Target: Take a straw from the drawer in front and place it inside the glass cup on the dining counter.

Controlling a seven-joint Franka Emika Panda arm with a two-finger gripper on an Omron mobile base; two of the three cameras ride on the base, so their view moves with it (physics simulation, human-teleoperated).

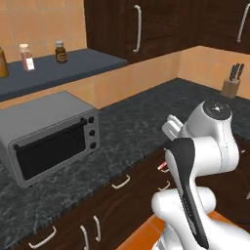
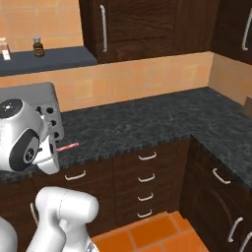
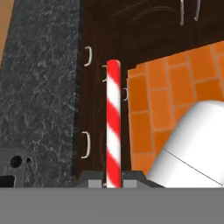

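The pincer (image 3: 113, 183) is closed tight on the straw (image 3: 113, 127), whose long axis points from it toward 12 o'clock in hand view, over the drawer fronts.

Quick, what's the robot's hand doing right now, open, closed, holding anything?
Hand: closed on the red-and-white striped straw, which sticks out between its fingertips above the dark drawers.
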